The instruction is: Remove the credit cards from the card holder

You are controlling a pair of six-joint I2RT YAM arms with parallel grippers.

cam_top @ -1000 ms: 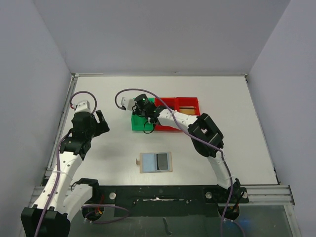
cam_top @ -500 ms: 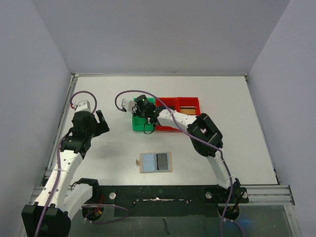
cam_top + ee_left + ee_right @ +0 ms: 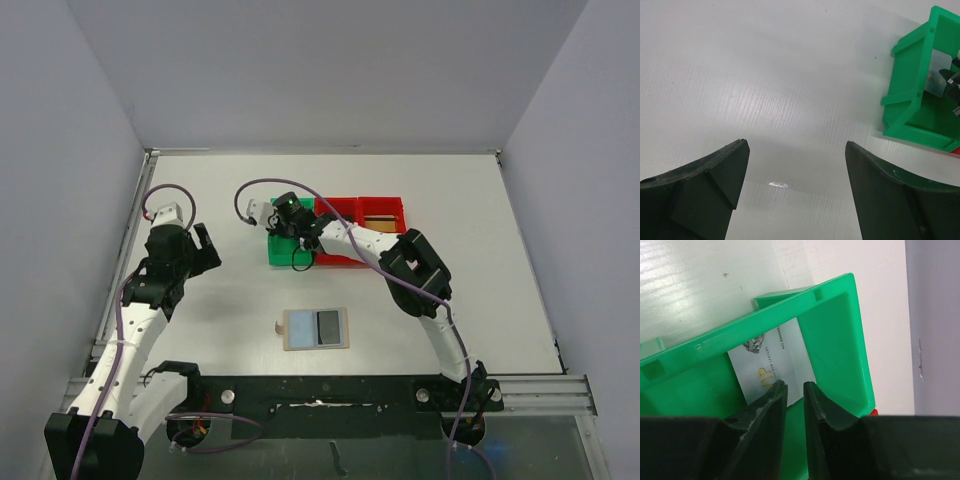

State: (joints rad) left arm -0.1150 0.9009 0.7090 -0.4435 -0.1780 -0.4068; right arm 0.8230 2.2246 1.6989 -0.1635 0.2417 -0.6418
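Near the left edge of the tabletop [image 3: 480, 280], the left hand [image 3: 796, 147] hovers released, its jaws spread wide over bare surface and gripping nothing.

Toward the middle, close to the near edge, the card holder [image 3: 316, 328] lies folded open and flat. Its long axis runs left to right along that edge and its snap tab pokes out to the left. The left half shows a light-blue pocket. A dark card [image 3: 328, 326] sits in the right half, and the part that shows runs from the near side of the holder to the far side. No hand touches the holder.

Farther from the near edge and just left of the holder's line stands the green bin [image 3: 840, 340], with a silver card [image 3: 775, 360] resting inside it. The right hand [image 3: 794, 386] hangs over that bin with its jaws only a slit apart. Nothing is between them, and the silver card lies past the tips, free of them.

Touching the green bin's right side are the red bins [image 3: 358, 205], and a gold card [image 3: 380, 216] lies in the right one.

The next move turns on the dark card. It lies toward the near edge from the right hand. I judge the right hand a little nearer to it than the left hand, which is off to the holder's left.
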